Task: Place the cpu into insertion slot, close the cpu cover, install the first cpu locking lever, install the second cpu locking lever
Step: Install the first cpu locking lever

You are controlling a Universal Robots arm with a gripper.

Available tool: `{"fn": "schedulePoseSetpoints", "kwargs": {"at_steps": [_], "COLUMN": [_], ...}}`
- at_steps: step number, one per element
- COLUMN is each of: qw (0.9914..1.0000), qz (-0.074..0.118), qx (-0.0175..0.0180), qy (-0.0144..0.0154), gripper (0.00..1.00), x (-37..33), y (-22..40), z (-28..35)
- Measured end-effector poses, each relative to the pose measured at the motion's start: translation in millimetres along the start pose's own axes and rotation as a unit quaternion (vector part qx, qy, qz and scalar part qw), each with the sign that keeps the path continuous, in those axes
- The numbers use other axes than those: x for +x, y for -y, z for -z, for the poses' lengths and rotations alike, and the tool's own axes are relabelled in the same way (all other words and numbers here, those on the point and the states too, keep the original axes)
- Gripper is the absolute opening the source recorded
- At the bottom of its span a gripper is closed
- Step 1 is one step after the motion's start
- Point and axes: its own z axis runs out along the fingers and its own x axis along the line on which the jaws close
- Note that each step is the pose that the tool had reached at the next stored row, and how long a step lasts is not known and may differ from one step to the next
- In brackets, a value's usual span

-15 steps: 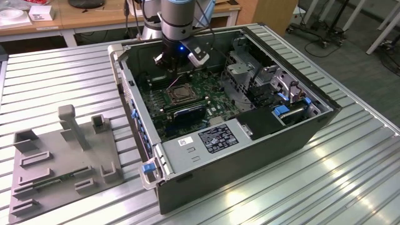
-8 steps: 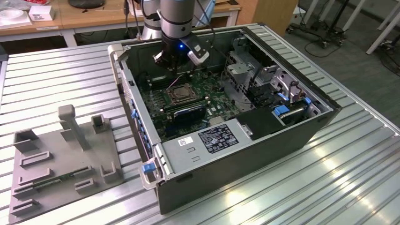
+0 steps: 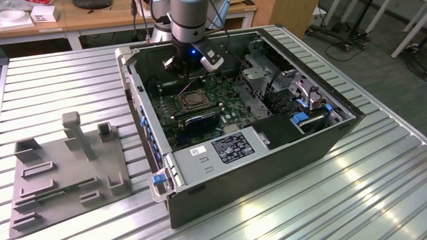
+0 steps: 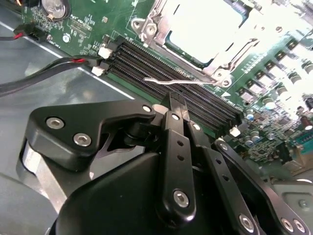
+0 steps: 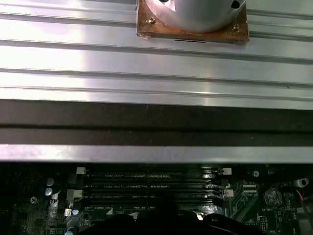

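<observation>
We see a glossy silvery metal cover [image 4: 230,51], a matt green board [image 4: 93,29], a smooth black gripper [image 4: 177,100] and a ribbed, brushed-metal table [image 3: 373,175].

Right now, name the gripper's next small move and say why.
Probably press the locking lever down toward the motherboard: the gripper, fingers shut, sits right beside its free end, and the cpu cover already looks closed.

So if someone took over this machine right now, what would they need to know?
Gripper: shut, tips right at the loose cpu locking lever; contact unclear.
Cpu lies in the insertion slot, cpu cover down over it.
Done: cpu placed, cover closed.
Left: that lever stands free over the memory slots; the other lever's state I cannot tell.
</observation>
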Motion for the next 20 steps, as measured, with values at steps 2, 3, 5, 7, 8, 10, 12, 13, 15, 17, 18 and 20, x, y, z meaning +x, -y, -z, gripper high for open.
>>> {"fn": "schedulePoseSetpoints", "kwargs": {"at_steps": [2,3,5,7,8,10,12,13,15,17,18,20], "qw": [1.0,1.0,1.0,1.0,1.0,1.0,1.0,1.0,1.0,1.0,1.0,1.0], "qz": [0.0,0.0,0.0,0.0,0.0,0.0,0.0,0.0,0.0,0.0,0.0,0.0], "qx": [0.0001,0.0001,0.0,0.0001,0.0,0.0,0.0,0.0,0.0001,0.0,0.0001,0.0002], "qy": [0.0,0.0,0.0,0.0,0.0001,0.0,0.0001,0.0,0.0,0.0,0.0,-0.0001], "gripper": [0.11,0.11,0.11,0.11,0.11,0.11,0.11,0.11,0.11,0.11,0.11,0.11], "x": [0.6,0.9,1.2,1.3,1.3,1.4,1.5,1.5,1.6,1.5,1.5,1.5], "y": [2.5,3.9,5.7,6.1,6.3,6.6,6.9,7.0,7.2,7.4,7.5,7.5], "z": [0.8,1.1,1.6,1.7,1.4,0.5,-0.8,-1.3,-2.0,-2.9,-3.2,-3.2]}}
